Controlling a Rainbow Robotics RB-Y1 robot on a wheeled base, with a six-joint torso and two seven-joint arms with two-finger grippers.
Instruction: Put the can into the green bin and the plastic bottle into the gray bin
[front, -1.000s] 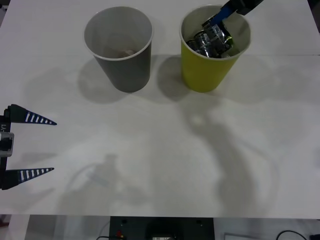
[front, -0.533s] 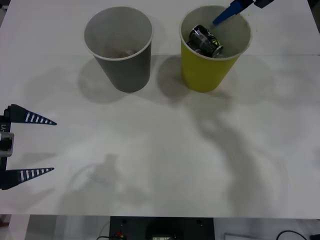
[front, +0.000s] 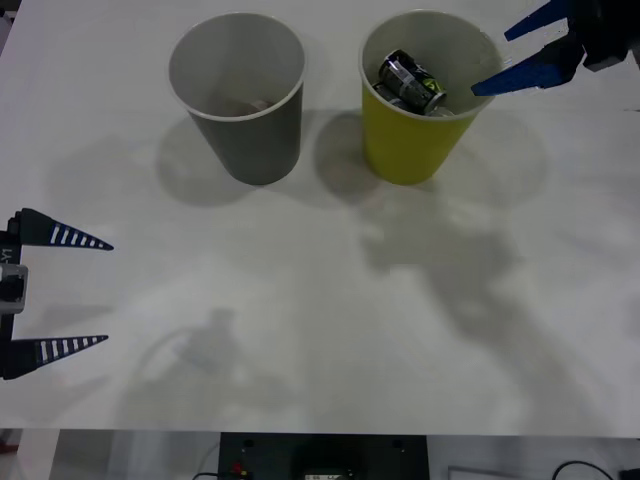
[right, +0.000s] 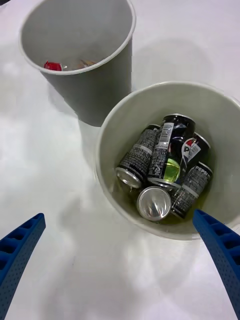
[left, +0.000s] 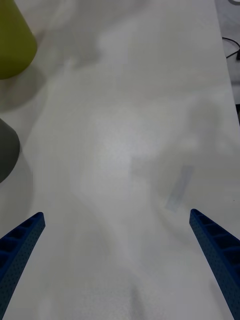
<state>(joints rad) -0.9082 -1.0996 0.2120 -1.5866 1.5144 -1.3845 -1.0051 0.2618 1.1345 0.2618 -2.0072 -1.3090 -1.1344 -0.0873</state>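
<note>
Front view: the right gripper (front: 512, 58) hangs just beside the green bin (front: 420, 140), on the side away from the gray bin (front: 250, 130), its blue fingers spread wide and holding nothing. The can (front: 410, 80) lies tilted inside the green bin, below the rim. The left gripper (front: 80, 290) is parked well apart from both bins at the left edge of the white surface (front: 320, 330), also wide open and empty.

Right wrist view: looking down into the green bin (right: 107, 150), the can (right: 169, 150) rests on top of several other dark cans, something the front view barely hints at. The gray bin (right: 95, 100) beside it holds a bottle with a red cap (right: 52, 65), mostly hidden by the wall.

Left wrist view: bare surface (left: 130, 150), with slivers of the green bin (left: 15, 45) and gray bin (left: 6, 150) at one edge.

The can is probably light, thin-walled and smooth; a firm squeeze could dent it, so mid-body across its width is the place to grip.
</note>
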